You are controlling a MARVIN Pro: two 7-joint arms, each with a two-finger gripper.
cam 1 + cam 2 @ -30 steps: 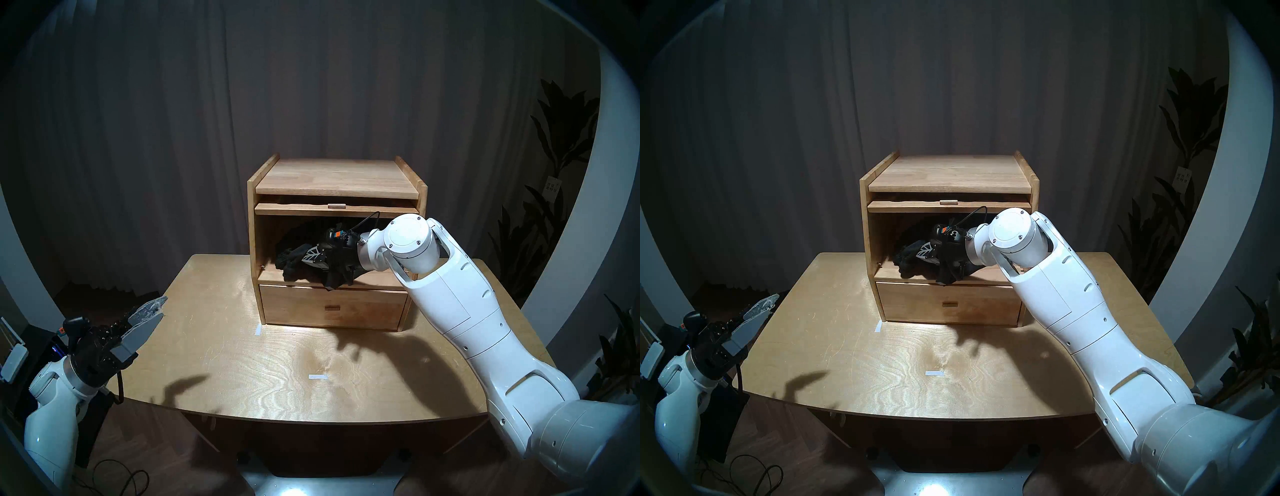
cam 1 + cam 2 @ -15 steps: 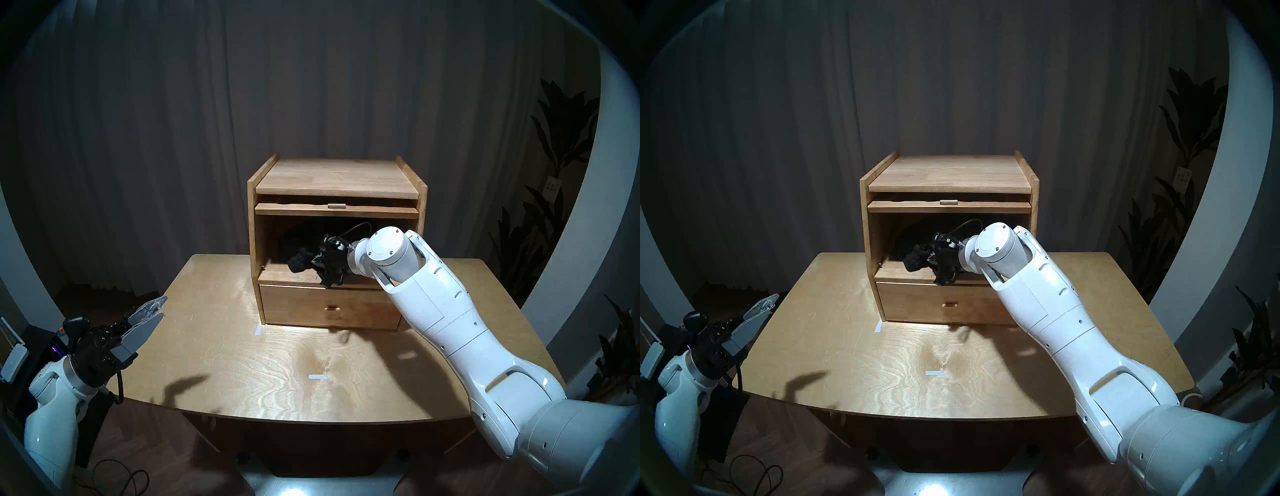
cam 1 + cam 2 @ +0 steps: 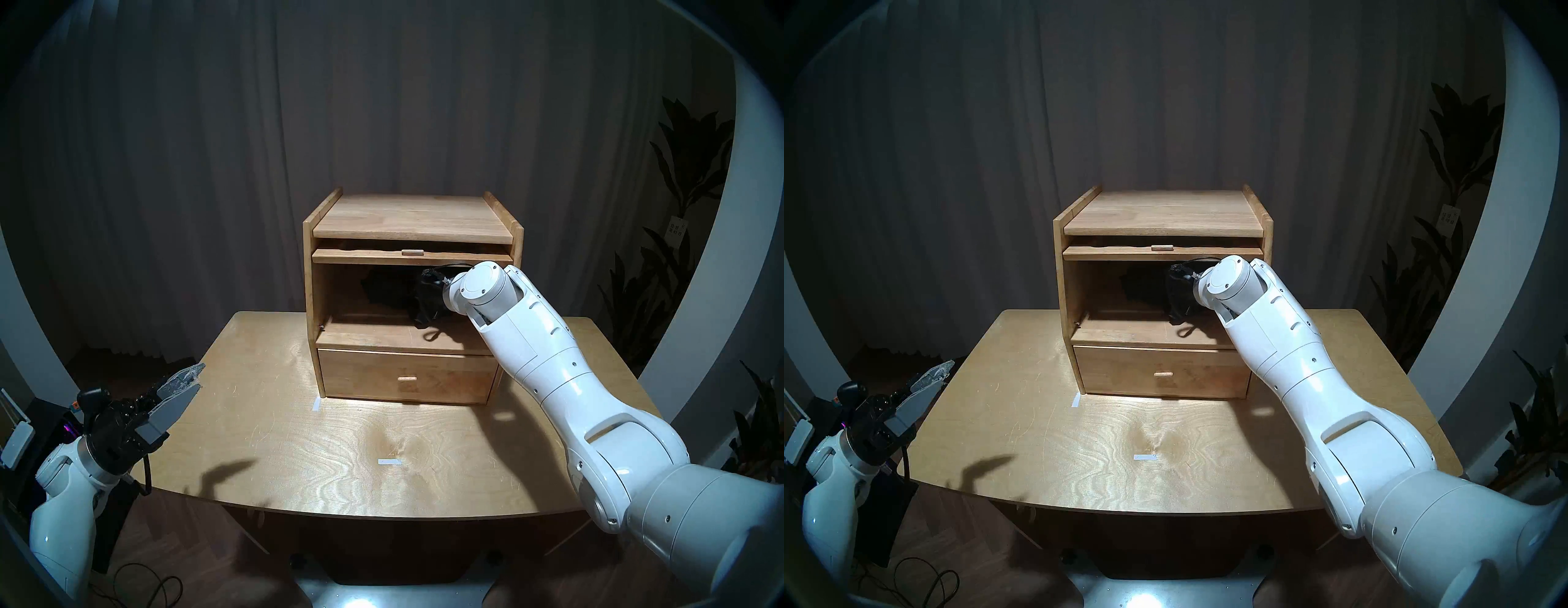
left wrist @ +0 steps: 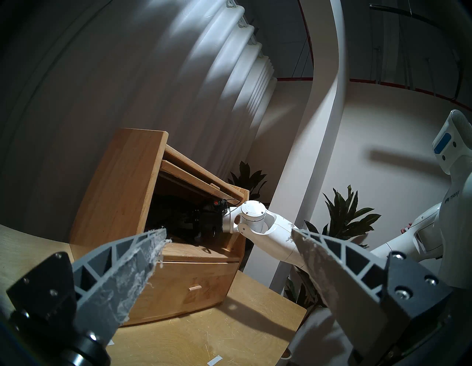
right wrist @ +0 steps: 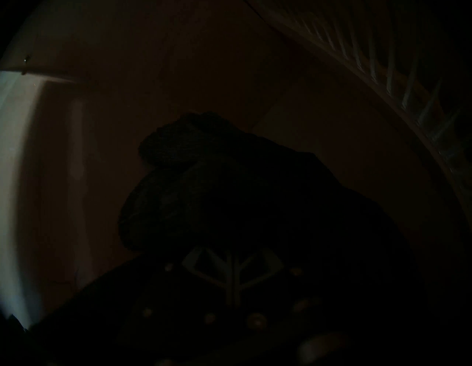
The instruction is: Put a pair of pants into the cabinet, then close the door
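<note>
The light-wood cabinet [image 3: 407,214] stands at the back of the table with its upper compartment open. The door [image 3: 360,256] lies flat, slid in under the top, its small knob [image 3: 412,252] facing out. My right gripper [image 5: 232,258] is deep inside the compartment, shut on the black pair of pants [image 3: 384,291], which is bunched up above the compartment floor. The pants also show in the right wrist view [image 5: 204,191], very dark. My left gripper [image 3: 186,380] is open and empty beyond the table's left edge.
The closed drawer [image 3: 407,378] sits under the compartment. The wooden table [image 3: 297,446] carries two small white tape marks [image 3: 389,462]. Potted plants [image 3: 679,254] stand at the right, a dark curtain behind. My right forearm [image 3: 530,339] crosses the cabinet's right front corner.
My right gripper has pushed the pants from the compartment's front edge back, deep inside. No fabric hangs over the drawer now. The left arm has not moved.
</note>
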